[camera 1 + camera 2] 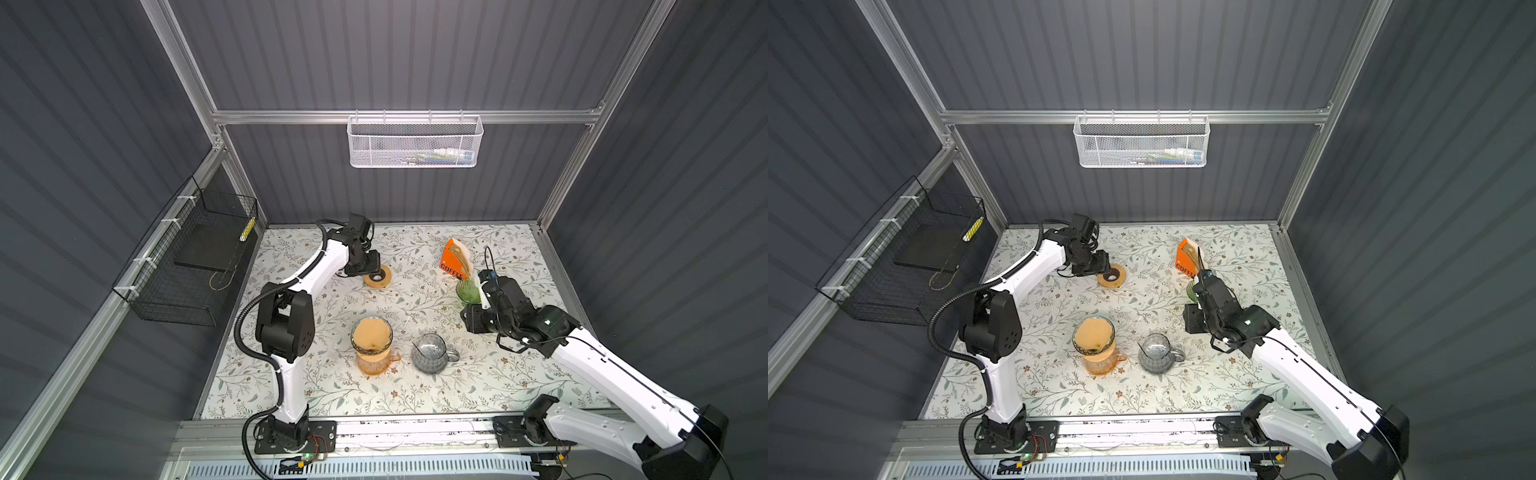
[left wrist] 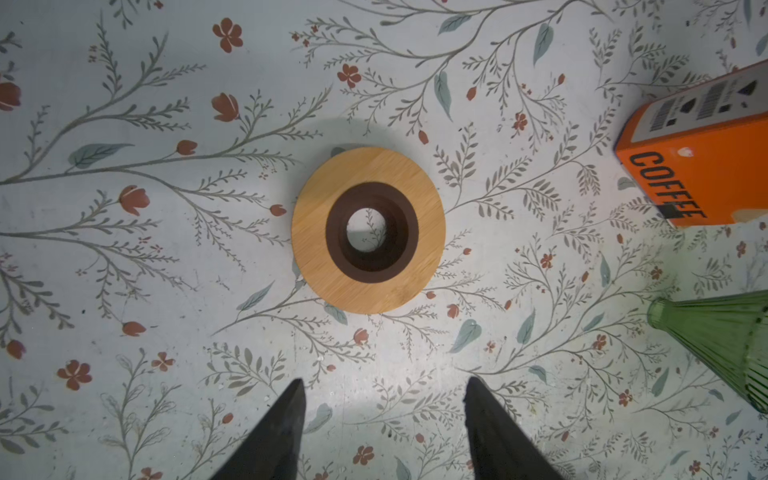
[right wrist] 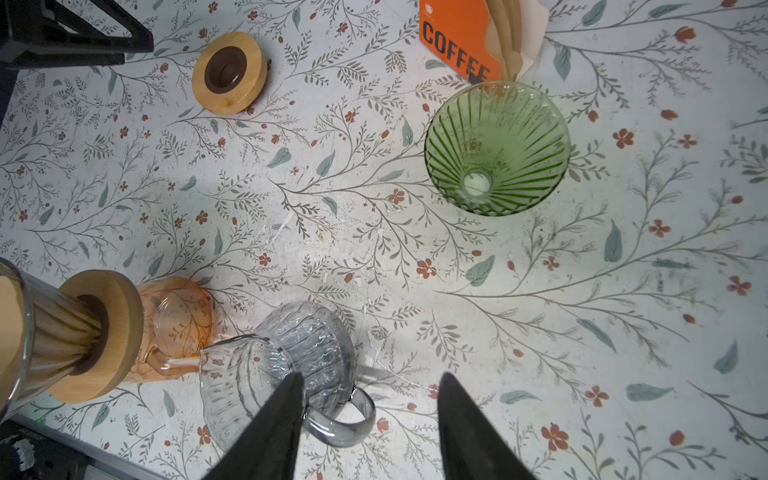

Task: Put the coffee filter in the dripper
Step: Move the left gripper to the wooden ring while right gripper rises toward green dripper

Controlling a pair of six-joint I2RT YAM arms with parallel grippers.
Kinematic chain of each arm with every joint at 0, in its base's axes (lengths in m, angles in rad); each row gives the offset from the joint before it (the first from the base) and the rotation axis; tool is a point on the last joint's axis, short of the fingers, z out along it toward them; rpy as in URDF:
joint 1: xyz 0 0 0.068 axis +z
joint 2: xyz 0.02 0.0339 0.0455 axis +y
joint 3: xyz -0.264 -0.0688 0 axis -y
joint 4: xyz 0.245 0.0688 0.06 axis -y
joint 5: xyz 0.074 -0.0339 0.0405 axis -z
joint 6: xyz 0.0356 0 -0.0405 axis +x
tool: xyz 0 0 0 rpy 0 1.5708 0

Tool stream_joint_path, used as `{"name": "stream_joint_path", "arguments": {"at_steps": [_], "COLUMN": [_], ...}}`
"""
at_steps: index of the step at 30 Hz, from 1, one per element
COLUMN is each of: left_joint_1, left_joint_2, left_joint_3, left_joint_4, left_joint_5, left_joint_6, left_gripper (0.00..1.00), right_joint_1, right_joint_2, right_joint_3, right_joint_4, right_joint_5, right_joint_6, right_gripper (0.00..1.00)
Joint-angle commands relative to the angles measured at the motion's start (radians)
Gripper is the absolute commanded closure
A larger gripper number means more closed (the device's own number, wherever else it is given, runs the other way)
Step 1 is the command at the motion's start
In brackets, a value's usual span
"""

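A brown paper coffee filter (image 1: 371, 332) sits inside a clear glass dripper (image 1: 353, 338) with a wooden collar (image 3: 112, 336), on an orange glass carafe (image 1: 374, 361) at mid-table. A green glass dripper (image 3: 496, 145) stands empty beside the orange COFFEE box (image 1: 452, 261), which holds more filters (image 3: 515, 37). My left gripper (image 2: 382, 384) is open and empty over the table, just short of a wooden ring (image 2: 368, 230). My right gripper (image 3: 370, 376) hangs open and empty high above the table, between the green dripper and a grey glass pitcher (image 3: 286, 365).
The grey pitcher (image 1: 432, 353) stands right of the carafe. A black wire basket (image 1: 191, 266) hangs on the left wall and a white mesh basket (image 1: 413, 143) on the back rail. Floral tablecloth (image 1: 478, 374) lies bare at the front.
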Motion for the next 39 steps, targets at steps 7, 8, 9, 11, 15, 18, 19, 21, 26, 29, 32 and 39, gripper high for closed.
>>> {"name": "stream_joint_path", "arguments": {"at_steps": [7, 8, 9, 11, 15, 18, 19, 21, 26, 29, 32, 39], "left_joint_1": [0.013, 0.013, 0.015, 0.015, 0.016, 0.019, 0.021, 0.022, 0.028, 0.030, 0.032, 0.033], "left_joint_2": [0.120, 0.133, 0.145, 0.168, 0.201, 0.232, 0.242, 0.258, 0.295, 0.310, 0.319, 0.342], "left_joint_3": [0.080, 0.085, 0.092, 0.106, 0.125, 0.153, 0.164, 0.181, 0.211, 0.219, 0.227, 0.244], "left_joint_4": [-0.050, -0.049, -0.051, -0.051, -0.040, -0.042, -0.043, -0.045, -0.051, -0.052, -0.051, -0.057], "left_joint_5": [-0.070, -0.076, -0.077, -0.074, -0.074, -0.073, -0.071, -0.073, -0.075, -0.078, -0.078, -0.076], "left_joint_6": [0.049, 0.049, 0.049, 0.051, 0.051, 0.049, 0.048, 0.046, 0.039, 0.036, 0.036, 0.038], "left_gripper": [0.40, 0.40, 0.41, 0.42, 0.42, 0.43, 0.43, 0.43, 0.44, 0.45, 0.46, 0.49], "right_joint_1": [-0.053, -0.056, -0.061, -0.068, -0.079, -0.089, -0.092, -0.097, -0.108, -0.115, -0.120, -0.128], "right_joint_2": [0.065, 0.064, 0.093, 0.108, 0.123, 0.133, 0.136, 0.142, 0.155, 0.161, 0.166, 0.172], "right_joint_3": [0.067, 0.073, 0.076, 0.085, 0.090, 0.093, 0.095, 0.098, 0.104, 0.107, 0.107, 0.109], "right_joint_4": [0.032, 0.034, 0.034, 0.033, 0.036, 0.038, 0.038, 0.037, 0.040, 0.040, 0.042, 0.045], "right_joint_5": [-0.073, -0.078, -0.081, -0.088, -0.098, -0.102, -0.103, -0.106, -0.110, -0.114, -0.117, -0.121], "right_joint_6": [-0.050, -0.053, -0.056, -0.061, -0.063, -0.063, -0.063, -0.065, -0.069, -0.072, -0.074, -0.076], "right_gripper": [0.46, 0.46, 0.46, 0.46, 0.46, 0.46, 0.46, 0.46, 0.46, 0.46, 0.46, 0.46]}}
